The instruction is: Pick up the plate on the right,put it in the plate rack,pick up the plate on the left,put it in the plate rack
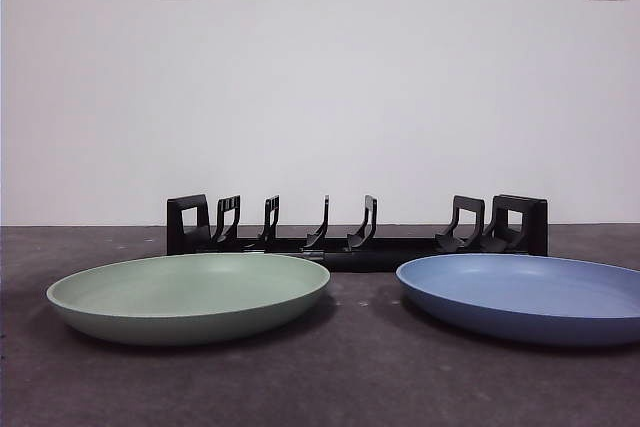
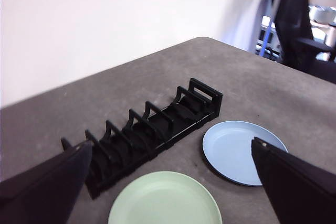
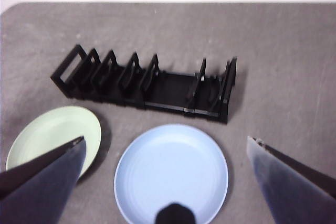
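my left gripper point(image 2: 168, 182) and right gripper point(image 3: 165, 177) both hang above the table point(image 1: 350, 387), jaws spread wide, grasping nothing. the blue plate point(image 1: 525, 297) lies flat at the right, the green plate point(image 1: 190, 295) at the left, both just before the plate rack point(image 1: 355, 237), which holds no plate.

Robot body: two pairs of black gripper jaws.
We see the left gripper point(image 2: 173, 182) as broad, matte black wedges tapering to pale-edged tips; the right gripper point(image 3: 165, 182) has like wedges, with a small rounded black part between them.
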`<state>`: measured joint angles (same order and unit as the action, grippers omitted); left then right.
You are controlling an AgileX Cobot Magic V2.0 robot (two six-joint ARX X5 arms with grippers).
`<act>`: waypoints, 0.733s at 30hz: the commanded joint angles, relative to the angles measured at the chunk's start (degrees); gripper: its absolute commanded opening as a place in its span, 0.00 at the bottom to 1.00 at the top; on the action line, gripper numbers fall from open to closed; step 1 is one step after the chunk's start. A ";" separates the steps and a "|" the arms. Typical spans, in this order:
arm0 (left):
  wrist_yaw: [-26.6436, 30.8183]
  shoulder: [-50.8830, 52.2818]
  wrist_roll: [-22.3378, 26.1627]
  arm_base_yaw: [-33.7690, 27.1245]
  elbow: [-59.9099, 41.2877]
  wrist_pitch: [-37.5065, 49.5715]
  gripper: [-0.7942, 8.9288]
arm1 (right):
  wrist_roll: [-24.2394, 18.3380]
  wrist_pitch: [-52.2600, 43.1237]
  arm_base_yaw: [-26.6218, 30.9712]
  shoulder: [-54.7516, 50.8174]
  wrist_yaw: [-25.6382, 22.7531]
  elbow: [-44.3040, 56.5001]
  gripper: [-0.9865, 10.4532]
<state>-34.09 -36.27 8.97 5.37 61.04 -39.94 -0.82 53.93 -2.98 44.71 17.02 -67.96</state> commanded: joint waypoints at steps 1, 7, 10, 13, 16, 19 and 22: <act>-0.42 -0.04 6.21 1.53 1.38 0.17 0.79 | 0.87 1.20 0.00 2.54 0.09 -0.15 0.58; -0.44 -1.97 10.32 5.33 4.28 0.09 0.79 | 0.85 2.34 0.00 12.74 -1.75 -0.15 0.58; -0.39 -2.69 12.13 7.28 4.59 0.07 0.79 | 0.76 2.29 0.00 18.88 -3.10 -0.15 0.58; 0.31 -3.63 14.34 9.81 4.61 -0.33 0.79 | 0.55 1.95 0.00 26.95 -4.44 -0.15 0.58; 5.68 -5.07 17.66 13.84 4.61 -2.56 0.79 | 0.11 1.25 0.00 35.95 -5.77 -0.15 0.58; 11.65 -6.73 20.00 18.80 4.61 -3.30 0.79 | -0.31 -0.11 0.00 42.38 -7.76 -0.15 0.57; 15.47 -8.92 21.64 22.88 4.61 -3.37 0.79 | -0.31 -1.49 0.00 46.51 -8.50 -0.15 0.52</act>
<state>-19.40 -44.73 28.82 27.44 65.58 -43.40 -0.75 52.66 -2.96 90.35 8.78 -68.03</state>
